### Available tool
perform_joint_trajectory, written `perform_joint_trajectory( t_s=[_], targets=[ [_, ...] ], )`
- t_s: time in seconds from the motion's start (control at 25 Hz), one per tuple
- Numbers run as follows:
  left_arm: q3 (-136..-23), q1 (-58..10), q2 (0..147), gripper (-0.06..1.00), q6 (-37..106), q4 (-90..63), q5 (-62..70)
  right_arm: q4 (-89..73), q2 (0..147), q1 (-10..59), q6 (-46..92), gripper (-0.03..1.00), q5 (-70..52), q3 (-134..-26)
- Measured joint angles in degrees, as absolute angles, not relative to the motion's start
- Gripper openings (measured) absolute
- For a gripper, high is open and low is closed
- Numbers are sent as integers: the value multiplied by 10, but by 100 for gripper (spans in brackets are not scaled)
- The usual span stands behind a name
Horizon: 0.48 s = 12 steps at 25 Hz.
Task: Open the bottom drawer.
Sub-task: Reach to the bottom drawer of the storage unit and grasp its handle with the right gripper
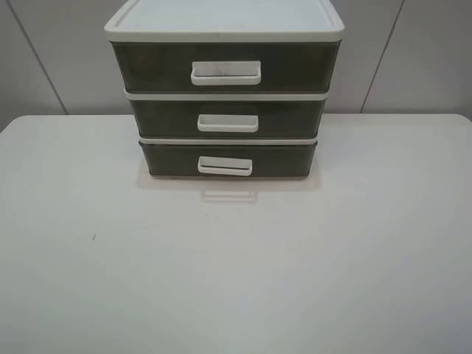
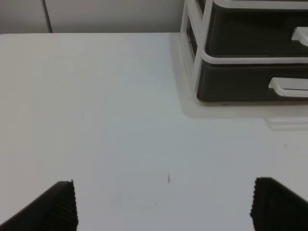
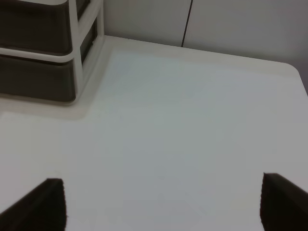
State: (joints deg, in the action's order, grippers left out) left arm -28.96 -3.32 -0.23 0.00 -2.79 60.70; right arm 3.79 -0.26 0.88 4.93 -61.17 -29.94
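Note:
A white-framed drawer unit (image 1: 225, 28) stands at the back middle of the white table (image 1: 236, 273). The bottom drawer (image 1: 169, 158) is dark brown, closed, flush with the frame, with a small white loop handle (image 1: 225, 166). The left wrist view shows it (image 2: 231, 86) with its handle (image 2: 288, 89) well ahead of my left gripper (image 2: 163, 204), which is open and empty over the table. The right wrist view shows the drawer's corner (image 3: 33, 79); my right gripper (image 3: 161, 204) is open and empty, well away from it. Neither gripper shows in the exterior high view.
The middle drawer (image 1: 162, 116) and the taller top drawer (image 1: 155, 68) are closed above it. A grey panelled wall (image 1: 51, 59) stands behind the table. A small dark speck (image 1: 94, 237) lies on the table at the left.

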Motion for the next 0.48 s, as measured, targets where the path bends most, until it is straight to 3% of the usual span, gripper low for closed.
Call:
perform_joint_trajectory(
  t_s=[0.48],
  targets=[
    [-290,-33,-2,74,0,-28,607,40,-3,10,45,80,-612,-299]
  ],
)
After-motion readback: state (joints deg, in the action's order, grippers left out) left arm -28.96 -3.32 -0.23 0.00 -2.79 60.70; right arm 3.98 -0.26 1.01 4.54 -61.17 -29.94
